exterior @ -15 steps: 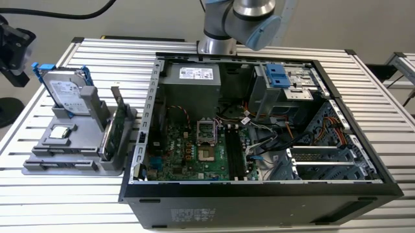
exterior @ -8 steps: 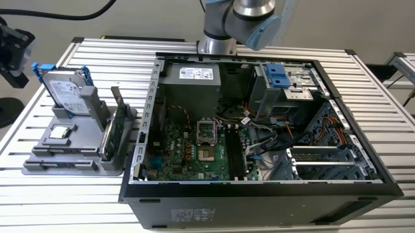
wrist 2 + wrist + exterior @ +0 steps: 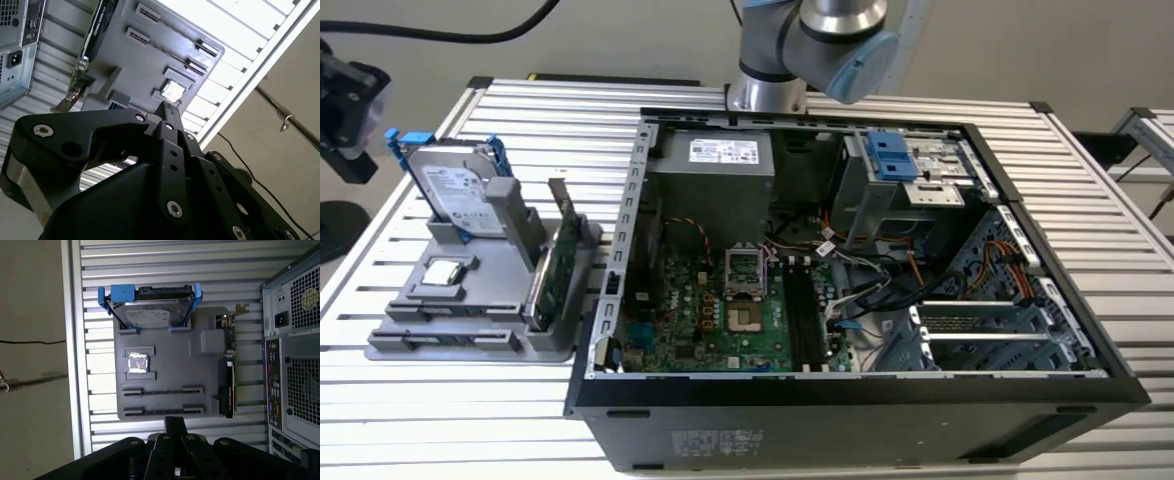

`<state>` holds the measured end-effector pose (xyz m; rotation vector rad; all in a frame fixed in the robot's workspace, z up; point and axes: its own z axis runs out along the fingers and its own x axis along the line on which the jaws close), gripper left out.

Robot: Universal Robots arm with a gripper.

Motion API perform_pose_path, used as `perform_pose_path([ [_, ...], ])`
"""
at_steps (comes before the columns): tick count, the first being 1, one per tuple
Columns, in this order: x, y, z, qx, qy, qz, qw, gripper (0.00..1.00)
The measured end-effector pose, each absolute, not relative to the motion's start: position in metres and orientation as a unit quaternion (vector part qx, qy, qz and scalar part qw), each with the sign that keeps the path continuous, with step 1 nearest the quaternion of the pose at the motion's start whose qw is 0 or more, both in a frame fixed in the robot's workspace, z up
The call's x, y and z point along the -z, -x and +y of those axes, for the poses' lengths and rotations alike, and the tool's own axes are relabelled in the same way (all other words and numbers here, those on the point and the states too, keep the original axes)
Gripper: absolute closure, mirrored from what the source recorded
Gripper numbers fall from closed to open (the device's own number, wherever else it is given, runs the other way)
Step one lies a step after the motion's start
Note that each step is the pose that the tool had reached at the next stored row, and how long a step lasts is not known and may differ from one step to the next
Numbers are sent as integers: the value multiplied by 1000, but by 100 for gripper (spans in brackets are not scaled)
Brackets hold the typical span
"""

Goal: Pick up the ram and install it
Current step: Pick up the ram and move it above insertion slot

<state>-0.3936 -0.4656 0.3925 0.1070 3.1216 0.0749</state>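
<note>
A slatted metal table is carrying two things directly on its slats. A grey holder tray is lying flat just ahead of the gripper, and an open black computer case is resting on its side just beside that tray, farther from the gripper than the tray is.

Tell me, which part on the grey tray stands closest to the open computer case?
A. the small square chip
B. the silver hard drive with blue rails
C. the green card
C: in the exterior view the green card stands on edge at the side of the grey tray that faces the computer case; the hard drive and the chip sit farther from it.
</note>
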Motion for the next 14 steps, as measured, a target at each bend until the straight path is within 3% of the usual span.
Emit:
perform_pose_path([
  [14,-392,394,-479,-24,-34,999,9,100],
])
